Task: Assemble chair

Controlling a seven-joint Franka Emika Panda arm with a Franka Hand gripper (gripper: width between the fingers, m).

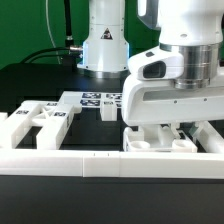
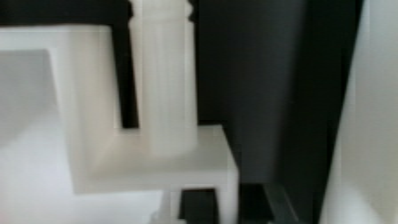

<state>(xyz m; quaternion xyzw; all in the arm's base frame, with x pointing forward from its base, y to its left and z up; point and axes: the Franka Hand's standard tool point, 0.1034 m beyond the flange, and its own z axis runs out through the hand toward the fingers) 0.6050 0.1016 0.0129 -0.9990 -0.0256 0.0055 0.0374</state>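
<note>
The chair is in loose white pieces. A slotted panel (image 1: 40, 125) with small tags lies at the exterior view's left. Blocky pieces with round sockets (image 1: 160, 143) stand at the exterior view's right, just behind the rail. My gripper (image 1: 173, 128) reaches down right over these pieces, and its tips are hidden among them. In the wrist view a white square post (image 2: 160, 60) rises from an L-shaped white piece (image 2: 107, 135), blurred and very close. My gripper (image 2: 237, 206) shows only as dark finger shapes set close together, so it is nearly shut. The thin wall of a white piece is held between the jaws.
The marker board (image 1: 100, 100) lies flat on the dark table behind the pieces. A long low white border rail (image 1: 100, 165) runs across the front. The arm's white base (image 1: 105, 45) stands at the back with black cables beside it.
</note>
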